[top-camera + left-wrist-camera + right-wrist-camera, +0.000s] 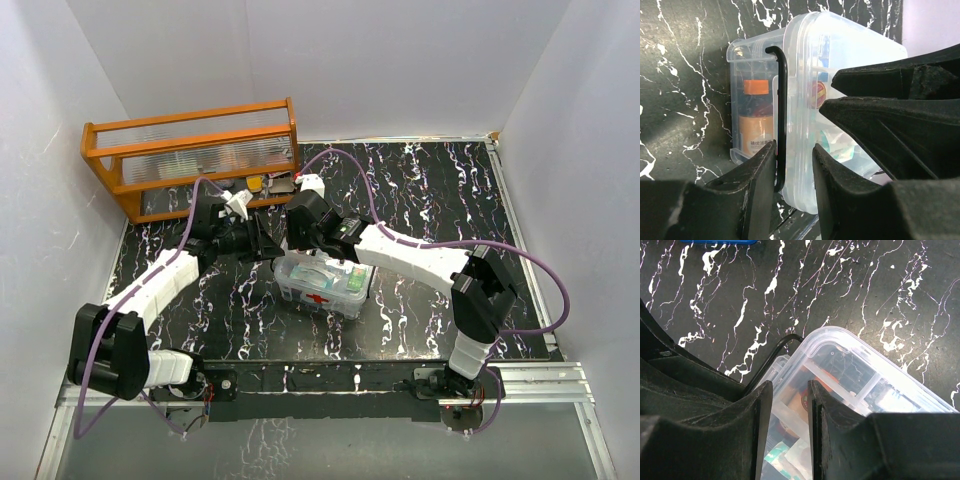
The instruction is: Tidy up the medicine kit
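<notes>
The medicine kit (335,290), a clear box with a red cross (318,298), sits mid-table with its clear lid (850,45) on it. My left gripper (270,245) is at the kit's back-left end. In the left wrist view its jaws are a narrow gap apart, with the lid's rim and dark handle (783,100) seen between them. An orange-capped bottle (756,125) shows inside. My right gripper (300,235) is just above the same end. In its wrist view it (789,385) has its jaws a narrow gap apart over the lid (865,370). I cannot tell whether they pinch anything.
An orange wooden rack (190,155) with ribbed clear panels stands at the back left. Small loose items (255,183) lie in front of it, close behind both grippers. A blue object (720,242) lies at the top edge of the right wrist view.
</notes>
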